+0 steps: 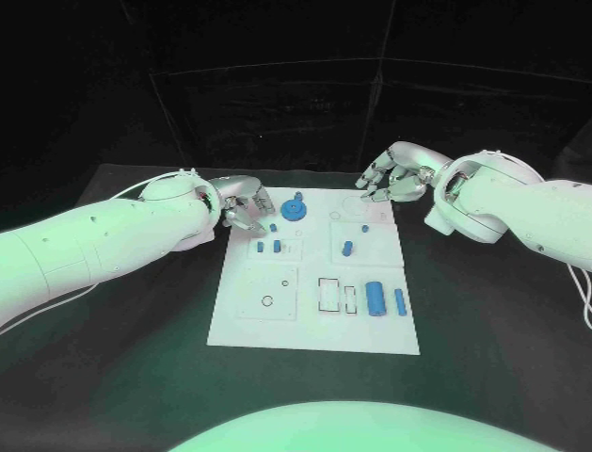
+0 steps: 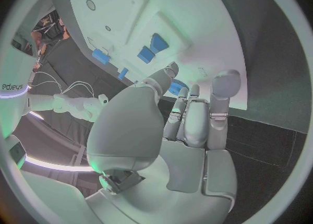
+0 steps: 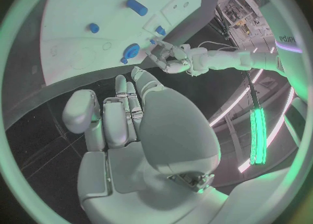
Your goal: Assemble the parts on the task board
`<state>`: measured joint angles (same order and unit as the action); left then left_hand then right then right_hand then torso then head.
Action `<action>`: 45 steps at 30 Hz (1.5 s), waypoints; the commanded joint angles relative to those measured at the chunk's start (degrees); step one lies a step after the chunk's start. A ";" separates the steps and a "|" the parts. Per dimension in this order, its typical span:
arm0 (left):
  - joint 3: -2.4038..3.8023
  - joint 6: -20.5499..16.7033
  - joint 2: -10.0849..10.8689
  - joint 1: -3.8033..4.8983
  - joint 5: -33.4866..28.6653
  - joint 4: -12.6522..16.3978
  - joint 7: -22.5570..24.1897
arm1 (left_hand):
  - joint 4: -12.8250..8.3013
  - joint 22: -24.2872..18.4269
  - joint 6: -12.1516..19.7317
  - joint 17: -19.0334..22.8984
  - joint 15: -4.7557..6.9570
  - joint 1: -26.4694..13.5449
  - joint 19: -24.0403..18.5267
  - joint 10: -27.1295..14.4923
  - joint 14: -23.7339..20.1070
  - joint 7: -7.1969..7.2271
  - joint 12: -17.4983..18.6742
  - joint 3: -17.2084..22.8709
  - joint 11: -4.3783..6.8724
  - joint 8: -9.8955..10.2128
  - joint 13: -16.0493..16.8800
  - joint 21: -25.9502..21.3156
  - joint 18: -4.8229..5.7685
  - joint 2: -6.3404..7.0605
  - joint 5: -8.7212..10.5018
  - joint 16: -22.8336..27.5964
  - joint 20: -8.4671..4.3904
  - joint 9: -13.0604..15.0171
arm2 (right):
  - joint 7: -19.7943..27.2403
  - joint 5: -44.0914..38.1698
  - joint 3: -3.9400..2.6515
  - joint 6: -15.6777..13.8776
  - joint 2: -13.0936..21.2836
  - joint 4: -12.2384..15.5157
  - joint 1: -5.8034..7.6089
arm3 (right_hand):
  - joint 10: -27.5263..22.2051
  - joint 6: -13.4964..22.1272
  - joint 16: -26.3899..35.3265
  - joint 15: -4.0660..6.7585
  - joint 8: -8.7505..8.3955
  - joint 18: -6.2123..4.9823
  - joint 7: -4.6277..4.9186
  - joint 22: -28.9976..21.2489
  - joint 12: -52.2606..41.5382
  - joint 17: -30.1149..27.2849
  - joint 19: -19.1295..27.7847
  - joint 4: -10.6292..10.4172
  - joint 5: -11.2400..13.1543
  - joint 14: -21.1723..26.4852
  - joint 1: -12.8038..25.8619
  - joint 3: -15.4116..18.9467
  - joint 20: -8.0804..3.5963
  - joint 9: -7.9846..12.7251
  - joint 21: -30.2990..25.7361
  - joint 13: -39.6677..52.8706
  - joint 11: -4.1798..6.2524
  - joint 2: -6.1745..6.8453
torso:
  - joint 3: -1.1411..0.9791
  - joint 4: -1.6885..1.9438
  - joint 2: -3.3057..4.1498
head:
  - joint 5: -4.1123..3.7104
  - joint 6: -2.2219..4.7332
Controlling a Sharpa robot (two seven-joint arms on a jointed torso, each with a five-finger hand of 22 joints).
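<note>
I see my left hand (image 1: 242, 202) left of centre in the head view, at the upper left corner of the task board (image 1: 248, 325). Its fingers are curled downward with nothing between them that I can make out; my left wrist camera shows the same, fingers (image 2: 219, 98) together and bare over the board's edge.

On the white board, a round blue gear-like part (image 1: 295, 208) sits near the top edge, just right of that hand. Below it are two small blue pegs (image 1: 267, 248). Further right a small blue piece (image 1: 347, 250) stands in a square recess. Lower right, a blue cylinder (image 1: 376, 298) and a thinner blue bar (image 1: 400, 302) lie side by side.

My right hand (image 1: 394, 177) hangs at the board's upper right corner, fingers curled in, holding nothing.
</note>
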<state>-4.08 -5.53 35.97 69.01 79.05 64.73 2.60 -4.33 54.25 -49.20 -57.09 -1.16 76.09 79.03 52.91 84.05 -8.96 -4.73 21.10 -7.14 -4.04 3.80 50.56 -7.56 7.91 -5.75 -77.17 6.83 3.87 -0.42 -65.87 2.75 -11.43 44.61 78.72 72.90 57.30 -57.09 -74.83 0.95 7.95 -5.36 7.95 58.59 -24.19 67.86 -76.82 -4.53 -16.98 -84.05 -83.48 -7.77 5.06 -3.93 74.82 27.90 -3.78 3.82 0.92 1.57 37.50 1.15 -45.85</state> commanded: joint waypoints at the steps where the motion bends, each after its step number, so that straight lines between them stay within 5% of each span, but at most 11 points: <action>1: 0.07 -6.58 0.88 0.14 -12.39 0.62 4.11 | 0.33 -0.66 -2.34 -0.11 0.00 0.57 -0.48 3.55 -0.05 -1.08 -2.60 0.01 0.57 -1.18 0.72 -0.87 -0.93 -1.19 0.18 0.06 -0.05 0.37 | -4.37 -16.36 0.00 2.58 0.01 0.34 -0.40 | 0.80 -0.99 0.46 -0.12 0.07 -0.50 0.03 0.32 3.47 -0.28 -0.57 0.14 1.48 -1.67 -0.28 -1.57 0.08 0.04 0.02 -4.17 -0.07 0.95 | -0.02 -0.09 0.06 | -0.45 0.29; 5: 0.08 -6.51 2.53 0.23 -33.32 1.49 11.14 | -0.16 -8.37 -5.47 9.20 -0.10 1.77 -4.89 5.88 -3.71 -1.71 -4.88 2.58 0.30 -2.60 0.70 -10.28 -2.51 -2.60 0.03 4.53 -0.10 0.50 | -5.43 -23.78 0.01 1.86 -0.01 0.70 -1.51 | 0.97 -1.34 0.52 -0.44 -0.66 -0.43 -0.08 0.33 6.58 -0.39 -0.69 0.25 3.05 -1.78 -0.05 -3.28 0.38 0.13 -0.03 -8.25 -0.38 1.80 | 0.02 -0.11 0.05 | -1.31 0.73; 8: 0.08 -4.91 4.07 0.27 -46.81 2.63 16.03 | -0.21 -10.21 -6.16 12.99 -0.02 1.61 -6.77 7.11 -5.69 -1.56 -6.25 3.64 0.58 -2.84 0.74 -12.86 -2.90 -2.81 0.07 6.47 -0.12 0.34 | -5.83 -27.59 0.02 1.44 -0.08 0.92 -2.44 | 0.74 -1.14 0.52 -0.78 -1.33 -0.38 0.14 0.46 8.05 -0.52 -0.81 0.37 4.89 -1.88 0.12 -4.23 0.68 0.14 0.03 -10.44 -0.75 2.32 | 0.00 -0.07 0.03 | -1.82 0.86; 13: 0.08 -2.55 6.62 0.30 -60.77 4.53 20.97 | -0.08 -11.30 -6.69 26.27 -0.31 0.62 -10.35 6.35 -13.10 -1.69 -7.28 4.10 0.37 -3.06 0.34 -15.34 -2.86 -2.33 0.15 13.92 0.09 0.07 | -6.07 -30.73 0.02 1.49 -0.48 0.75 -3.57 | 0.70 -0.98 1.07 -1.17 -2.25 -0.28 0.57 0.99 9.55 -1.71 -1.15 0.71 6.47 -1.91 0.23 -6.03 1.11 0.13 0.35 -13.45 -1.27 2.91 | 0.00 0.10 0.01 | -2.47 1.01; 16: 0.07 -1.73 7.84 0.30 -65.86 5.60 22.22 | -0.24 -11.67 -6.80 30.08 -0.38 0.66 -11.26 6.16 -15.28 -1.77 -7.79 4.26 0.30 -3.14 0.26 -16.06 -2.88 -2.39 0.13 16.15 0.16 0.03 | -6.05 -31.44 0.03 1.70 -0.71 0.61 -4.09 | 0.76 -0.97 0.97 -1.31 -2.64 -0.26 0.83 1.15 10.06 -1.79 -1.25 1.00 6.50 -1.95 0.18 -7.04 1.27 0.12 0.47 -14.74 -1.48 3.10 | 0.05 0.14 0.04 | -2.70 1.09; 25: 0.05 -0.95 9.69 0.29 -71.93 7.79 23.62 | -0.46 -11.95 -7.53 30.66 -0.31 0.75 -11.84 6.78 -15.98 -1.77 -8.89 4.43 0.45 -3.61 0.35 -16.56 -2.93 -2.66 0.13 16.66 0.15 0.11 | -5.52 -32.03 0.03 2.86 -1.83 -0.15 -4.82 | 1.65 -1.71 0.75 -1.45 -3.08 -0.25 1.10 1.37 10.90 -1.99 -1.35 1.73 7.14 -1.95 -0.04 -10.07 1.49 0.04 0.65 -17.45 -1.70 2.95 | 0.07 0.05 0.08 | -2.69 1.08; 45: 0.03 -0.73 10.16 0.27 -72.75 9.04 24.04 | -0.65 -12.06 -7.85 30.95 -0.26 0.86 -12.08 7.02 -16.28 -1.72 -9.40 4.45 0.51 -3.87 0.37 -16.75 -2.93 -2.69 0.13 16.89 0.11 0.13 | -5.32 -31.47 0.03 6.38 -4.10 -2.14 -6.06 | 6.11 -4.44 0.02 -1.11 -3.28 -0.16 1.08 2.18 12.07 -2.06 -1.72 3.41 7.55 -1.95 1.17 -17.00 1.24 -0.13 1.27 -21.52 -1.30 3.20 | -0.01 -0.06 0.07 | -2.56 0.71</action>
<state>-4.10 -7.08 46.10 69.18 7.22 73.62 25.38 -4.82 42.26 -56.63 -26.24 -1.35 77.11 67.39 59.60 68.26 -10.81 -13.93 25.41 -6.65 -7.61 4.13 34.18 -9.85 5.65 -5.76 -60.56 7.03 3.97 -5.86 -97.00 2.74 -6.74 40.65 76.60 66.90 63.00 -61.11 -74.55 -0.10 4.79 -5.34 9.14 60.71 -12.42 65.75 -78.12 -1.16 -9.69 -83.83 -83.01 -24.56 6.35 -4.00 75.88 6.44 -5.10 7.01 0.93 1.55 37.57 -1.46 -45.05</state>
